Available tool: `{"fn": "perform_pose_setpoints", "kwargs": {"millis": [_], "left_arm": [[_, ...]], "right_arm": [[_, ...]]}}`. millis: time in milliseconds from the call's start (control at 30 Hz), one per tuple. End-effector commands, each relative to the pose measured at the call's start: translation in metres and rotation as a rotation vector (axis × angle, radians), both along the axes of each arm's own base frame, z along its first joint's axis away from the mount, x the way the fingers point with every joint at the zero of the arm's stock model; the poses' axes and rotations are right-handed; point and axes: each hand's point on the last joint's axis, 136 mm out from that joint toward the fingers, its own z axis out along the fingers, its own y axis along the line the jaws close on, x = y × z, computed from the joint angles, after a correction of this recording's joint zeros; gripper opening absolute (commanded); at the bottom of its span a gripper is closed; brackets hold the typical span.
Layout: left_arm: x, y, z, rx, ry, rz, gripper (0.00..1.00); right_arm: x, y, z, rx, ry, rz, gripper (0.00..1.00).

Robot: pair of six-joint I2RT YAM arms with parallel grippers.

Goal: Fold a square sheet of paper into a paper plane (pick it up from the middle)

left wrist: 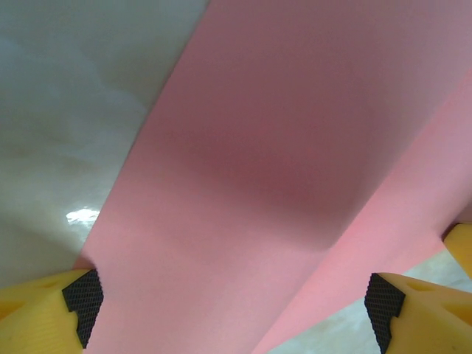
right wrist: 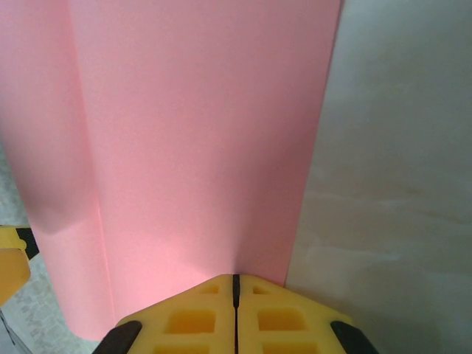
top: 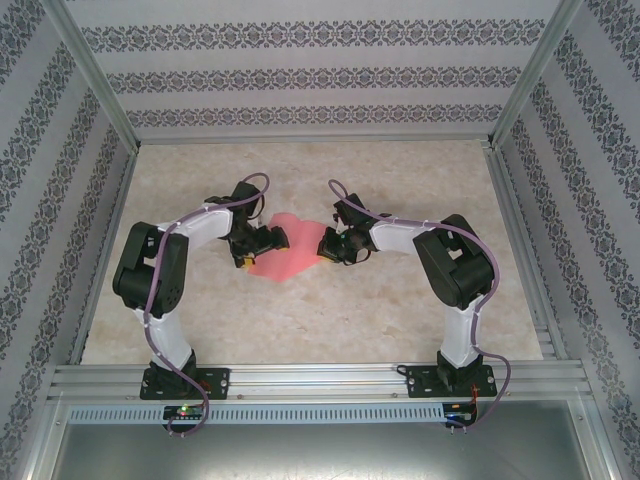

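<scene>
**Hidden parts of the pink paper (top: 285, 260)**

From above, you can't see its side edges under both wrists, and its folds are too small to read. The left wrist view crops it top and bottom; the right gripper (right wrist: 235, 284) hides its near edge.

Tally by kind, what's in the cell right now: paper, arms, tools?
pink paper sheet: 1
robot arms: 2, left arm and right arm
yellow-fingered tools: 2, left tool open, right tool shut on the sheet
Total: 5
</scene>
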Motion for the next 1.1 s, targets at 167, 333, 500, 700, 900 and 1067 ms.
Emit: {"fn": "perform_pose_setpoints", "kwargs": {"millis": [167, 333, 500, 700, 900, 1067], "left_arm": [[0.004, -0.039, 0.006, -0.137, -0.028, -0.097, 0.90], [0.011, -0.064, 0.031, -0.290, -0.109, -0.142, 0.82], [0.011, -0.087, 0.057, -0.457, -0.178, -0.211, 0.79], [0.009, -0.102, 0.088, -0.584, -0.243, -0.269, 0.80], [0.010, -0.105, 0.130, -0.617, -0.377, -0.354, 0.80], [0.019, -0.084, 0.112, -0.451, -0.367, -0.283, 0.75]], "right_arm": [[-0.012, -0.018, -0.028, -0.085, 0.078, -0.009, 0.06], [-0.011, -0.018, -0.028, -0.079, 0.079, -0.012, 0.06], [-0.007, -0.016, -0.021, -0.048, 0.066, -0.009, 0.06], [0.010, -0.022, 0.027, 0.050, -0.039, 0.010, 0.06], [0.023, -0.066, 0.059, -0.011, -0.132, -0.078, 0.06], [0.025, -0.073, 0.080, -0.044, -0.203, -0.082, 0.06]]}}
